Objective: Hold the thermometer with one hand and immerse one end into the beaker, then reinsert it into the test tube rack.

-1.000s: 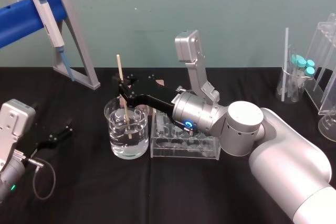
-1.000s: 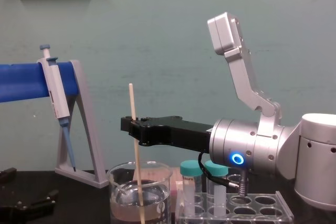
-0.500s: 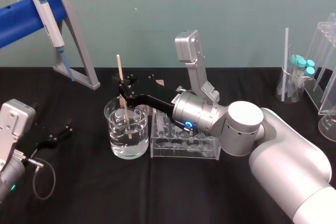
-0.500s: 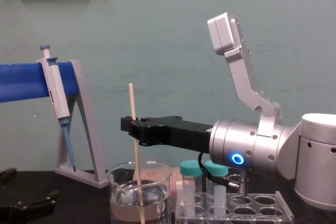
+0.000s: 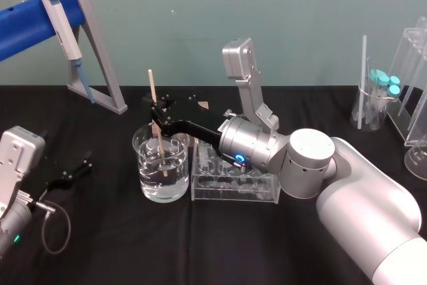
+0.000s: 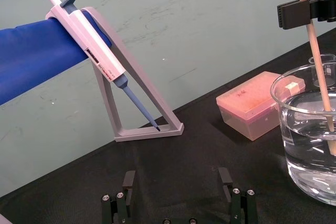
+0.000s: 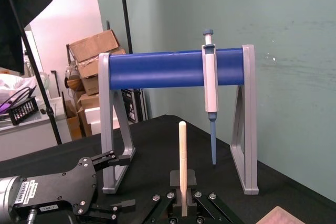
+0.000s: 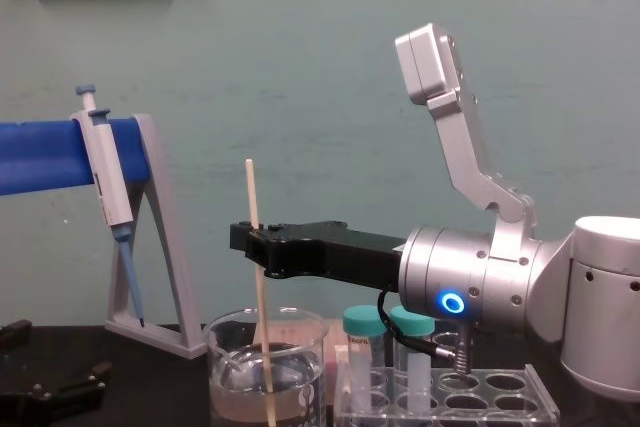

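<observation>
Head view puts the black table (image 5: 100, 245) under everything, and my right arm (image 5: 360, 198) reaches across it from the right, forearm lying low and level. I judge it is held that way so the rod it carries stands nearly upright.

My left arm (image 5: 17, 185) sits parked at the table's left edge. Its pincer (image 6: 177, 174) is spread wide and holds nothing, well apart from the work.

The beaker (image 5: 175, 181) stands near the middle, part full of clear water. The test tube rack (image 5: 233, 193) sits just beside it on the right, so I expect the return trip to be short: up, across, down into an open hole.

My right pincer (image 8: 255, 240) hangs above the beaker's rim, clamped on the thermometer (image 8: 251, 192) around the middle of its length. That leaves the top standing free above my fingers and the lower part free to dip. The lower end is under the water, inside the glass. I cannot tell whether it touches the bottom.

I judge the dipping step to be in hand, with the rack still to come.
</observation>
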Controlling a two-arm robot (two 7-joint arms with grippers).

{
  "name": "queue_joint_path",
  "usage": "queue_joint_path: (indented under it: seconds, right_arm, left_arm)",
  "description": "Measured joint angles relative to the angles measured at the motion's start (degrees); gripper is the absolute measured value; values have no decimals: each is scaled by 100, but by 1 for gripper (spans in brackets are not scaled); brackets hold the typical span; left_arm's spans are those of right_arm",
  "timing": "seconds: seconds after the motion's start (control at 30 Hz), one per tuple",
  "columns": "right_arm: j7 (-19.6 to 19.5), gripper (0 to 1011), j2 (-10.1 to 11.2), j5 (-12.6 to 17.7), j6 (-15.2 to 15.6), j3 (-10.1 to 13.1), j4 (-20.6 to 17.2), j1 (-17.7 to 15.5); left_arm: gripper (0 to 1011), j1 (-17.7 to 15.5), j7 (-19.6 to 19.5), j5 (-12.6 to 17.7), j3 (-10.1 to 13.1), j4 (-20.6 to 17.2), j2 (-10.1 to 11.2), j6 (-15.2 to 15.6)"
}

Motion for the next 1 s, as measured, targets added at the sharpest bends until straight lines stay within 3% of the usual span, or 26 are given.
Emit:
queue_joint_path:
  seconds: [1.0]
  right_arm:
    - [0,48,0,0,0,0,0,0]
  left_arm:
    - [1004,0,0,0,0,0,0,0]
